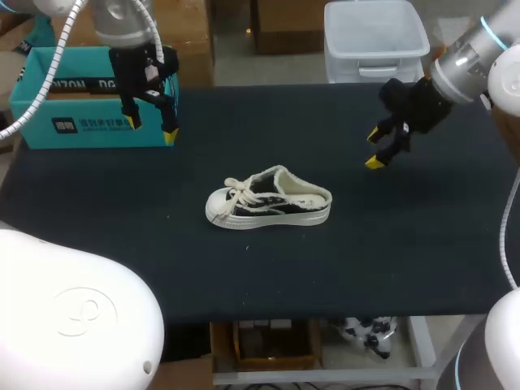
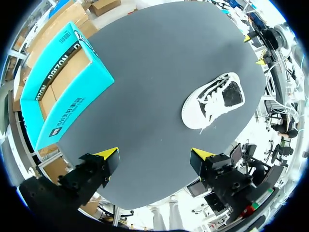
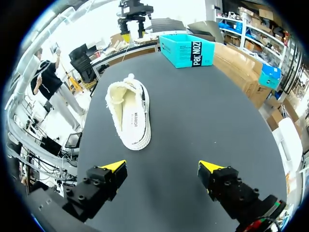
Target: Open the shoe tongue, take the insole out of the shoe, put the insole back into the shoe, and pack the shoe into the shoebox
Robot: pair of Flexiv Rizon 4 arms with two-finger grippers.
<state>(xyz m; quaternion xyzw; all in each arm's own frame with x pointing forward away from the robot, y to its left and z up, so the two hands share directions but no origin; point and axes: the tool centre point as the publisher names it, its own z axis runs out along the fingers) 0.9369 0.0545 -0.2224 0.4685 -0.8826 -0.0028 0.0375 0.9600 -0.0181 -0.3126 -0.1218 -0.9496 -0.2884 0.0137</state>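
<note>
A white and black sneaker (image 1: 268,201) with white laces lies on its sole at the middle of the dark table (image 1: 406,244), toe toward the left. The left wrist view shows the sneaker (image 2: 215,101) ahead of the open left gripper (image 2: 157,155), well apart from it. In the head view the left gripper (image 1: 150,126) hangs open above the table's back left, in front of the teal shoebox (image 1: 89,101). The right gripper (image 1: 374,150) stands open at the back right. Its wrist view has the sneaker (image 3: 129,113) ahead, heel opening nearest, and the shoebox (image 3: 188,50) beyond. Nothing is held.
A clear plastic bin (image 1: 374,36) stands just behind the table's back edge. The teal shoebox (image 2: 63,89) is open at the top, at the table's back left corner. Bare table surrounds the sneaker on all sides.
</note>
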